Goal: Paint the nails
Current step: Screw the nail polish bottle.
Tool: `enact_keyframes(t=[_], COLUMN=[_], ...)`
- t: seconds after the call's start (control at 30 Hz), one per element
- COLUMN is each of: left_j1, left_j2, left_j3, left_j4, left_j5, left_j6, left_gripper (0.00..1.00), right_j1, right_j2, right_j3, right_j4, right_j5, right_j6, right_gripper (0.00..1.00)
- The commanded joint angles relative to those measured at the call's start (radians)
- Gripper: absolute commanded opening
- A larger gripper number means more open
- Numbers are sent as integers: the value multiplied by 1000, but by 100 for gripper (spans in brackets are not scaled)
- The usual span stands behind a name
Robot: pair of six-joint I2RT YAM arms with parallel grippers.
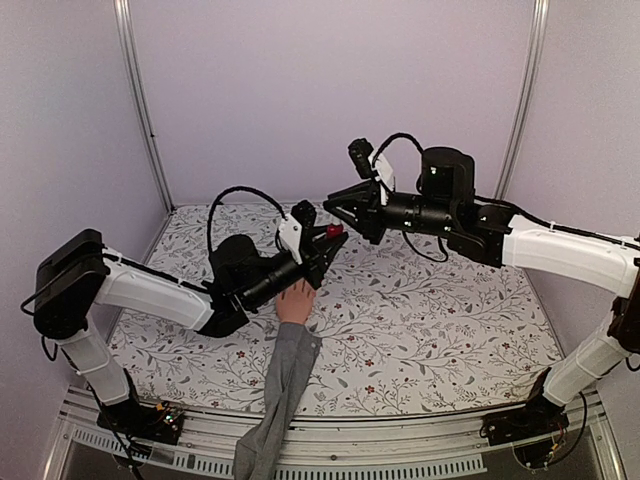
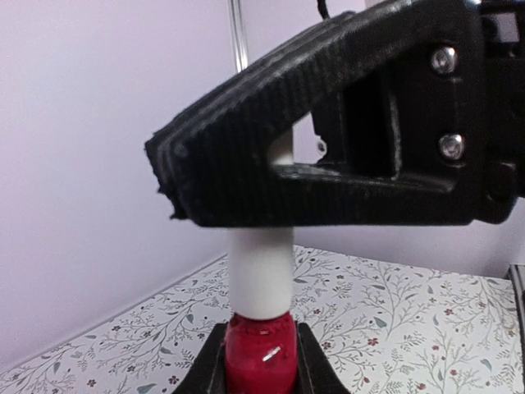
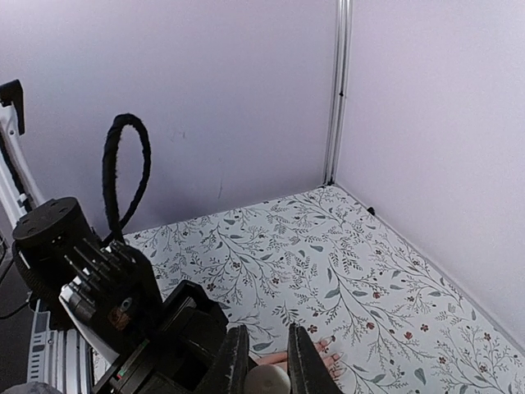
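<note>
Right tool [image 3: 267, 345] is clenched on the white cap [image 2: 261, 271] of the red bottle [image 2: 261, 365]. Left tool [image 2: 261, 335] grasps the bottle body from both sides. Both are closed and meet just above centre of the top view.

Cap is seated on the bottle neck with no gap showing, so judged not yet drawn out. Its long axis runs straight up the left wrist view and crosses the right tool's fingers [image 2: 246, 164] at a right angle. Pull-out direction would be along that axis, away from the left tool.

Hand [image 1: 296, 302] lies flat on the worktop [image 1: 450, 320], just below the left tool in the top view. Grey sleeve [image 1: 280, 390] trails to the bottom edge and the fingers point toward the top of the frame. Left tool covers the fingertips there, so the nails can't be made out. In the right wrist view the nails [image 3: 328, 359] sit on peach fingertips at bottom centre, just beside the right tool and under it.

Key relation: nails are directly beneath the cap, a long drop. Right arm holds the cap, so it looks the one to paint; the left only needs to hold the bottle steady.
</note>
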Motion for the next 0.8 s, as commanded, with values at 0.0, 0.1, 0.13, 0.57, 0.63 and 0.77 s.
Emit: enact_keyframes(t=[0.0,0.1,0.13,0.57,0.63,0.77], left_j1=[-48,-59,-63,-56,-50,-46], left_j2=[49,65,70,30,15,-9], left_j3=[44,51,54,26,18,4], left_j4=[136,154,156,126,108,75], left_j5=[-185,-213,-225,-192,-170,-129], left_j6=[54,74,82,118,116,126], left_gripper=[0,0,0,0,0,0], right_j1=[39,43,44,41,35,28], right_j2=[31,37,42,-24,-38,-72], right_j3=[-20,-22,-24,-55,-61,-85], right_j4=[42,44,46,62,63,65], right_j5=[99,108,108,148,142,136], right_j6=[66,77,112,93,93,37], right_gripper=[0,0,0,21,24,31])
